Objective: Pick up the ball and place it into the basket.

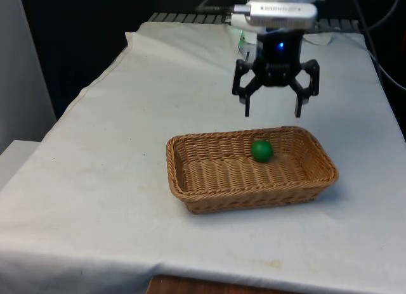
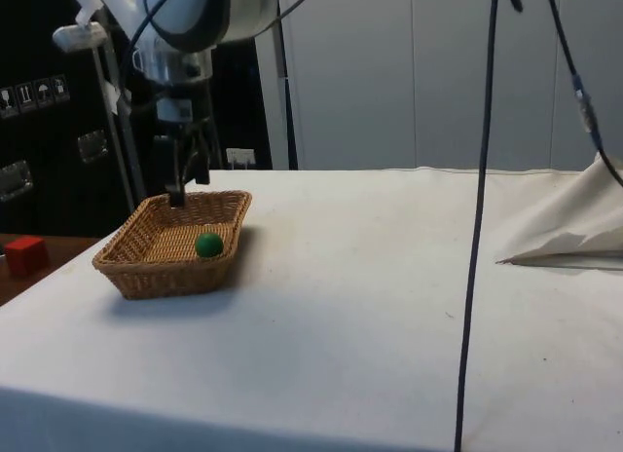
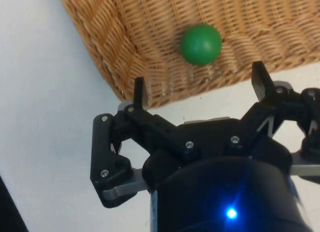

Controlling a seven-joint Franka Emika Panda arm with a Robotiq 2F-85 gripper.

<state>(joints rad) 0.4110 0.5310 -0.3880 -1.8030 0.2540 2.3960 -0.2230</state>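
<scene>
You see a desk [image 2: 389, 277] under a white cloth, pale cabinet doors [image 2: 419, 77] at the side view's top, and a red box [image 2: 25, 254] at its left edge.

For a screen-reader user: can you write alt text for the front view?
A green ball lies inside a wicker basket on a white-clothed table. The black gripper hovers open above the basket's far rim, holding nothing.

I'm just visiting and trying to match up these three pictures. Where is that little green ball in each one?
Front view: the green ball lies inside the wicker basket, by its far wall, below the open end effector.
Side view: the ball sits in the basket, by the rim nearer the open table.
Wrist view: the ball rests on the weave beyond the fingertips.
Shared landmark: the basket.
</scene>
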